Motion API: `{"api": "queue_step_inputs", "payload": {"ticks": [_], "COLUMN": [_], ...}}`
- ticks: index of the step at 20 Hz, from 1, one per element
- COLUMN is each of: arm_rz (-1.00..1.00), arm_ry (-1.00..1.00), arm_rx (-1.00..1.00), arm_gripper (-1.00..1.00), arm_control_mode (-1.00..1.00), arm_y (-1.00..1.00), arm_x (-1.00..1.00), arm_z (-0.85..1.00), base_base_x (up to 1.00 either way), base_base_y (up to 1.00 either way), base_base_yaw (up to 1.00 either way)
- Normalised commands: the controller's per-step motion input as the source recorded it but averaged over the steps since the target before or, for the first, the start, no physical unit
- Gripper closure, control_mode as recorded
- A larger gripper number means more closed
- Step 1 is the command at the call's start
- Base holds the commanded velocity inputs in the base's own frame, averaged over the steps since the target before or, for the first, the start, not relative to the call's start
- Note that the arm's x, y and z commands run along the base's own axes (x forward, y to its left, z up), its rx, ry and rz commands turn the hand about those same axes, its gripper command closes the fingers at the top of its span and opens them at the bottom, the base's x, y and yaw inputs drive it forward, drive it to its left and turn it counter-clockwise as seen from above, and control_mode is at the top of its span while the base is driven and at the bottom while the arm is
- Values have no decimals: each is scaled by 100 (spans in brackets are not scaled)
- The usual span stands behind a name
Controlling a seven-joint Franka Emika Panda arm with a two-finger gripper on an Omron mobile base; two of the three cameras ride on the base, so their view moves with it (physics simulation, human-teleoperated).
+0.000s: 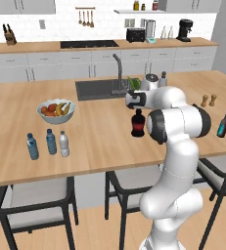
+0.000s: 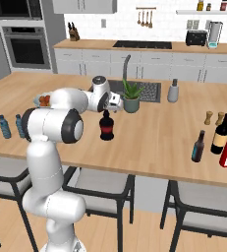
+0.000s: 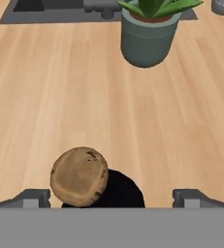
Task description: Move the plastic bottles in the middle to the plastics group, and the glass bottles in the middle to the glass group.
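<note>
Squat dark bottle [image 1: 138, 124], red label, no legible writing; stands mid-worktop [image 1: 100, 141], body clear of arm, cork top [image 3: 79, 177] visible in hand view. Pincer [image 3: 111, 197] spread wide above it, tips cut off at frame edge, nothing pinched. Clear-whitish bottle [image 1: 64, 143] beside two blue bottles [image 1: 41, 144]. Wine bottle [image 2: 221, 134], teal bottle [image 2: 199, 146] far right; labels unreadable.

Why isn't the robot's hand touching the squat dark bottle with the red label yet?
Apart. In the hand view, the open gripper has its fingertips spread wide of the bottle's cork top.
</note>
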Motion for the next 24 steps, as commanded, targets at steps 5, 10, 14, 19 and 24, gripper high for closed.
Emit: {"api": "queue_step_inputs", "payload": {"ticks": [5, 10, 14, 19, 24], "arm_rz": [0, 0, 0, 0, 0], "arm_ry": [-3, -2, -3, -3, -7], "arm_rx": [3, 3, 3, 2, 3], "arm_gripper": [-100, -100, -100, -100, 100], "arm_control_mode": [-100, -100, -100, -100, -100], "arm_y": [0, 1, 0, 0, -1], "arm_x": [0, 0, 0, 0, 2], "arm_z": [-2, -5, -17, -12, -8], "base_base_x": [0, 0, 0, 0, 0], "base_base_y": [0, 0, 0, 0, 0], "base_base_yaw": [0, 0, 0, 0, 0]}}
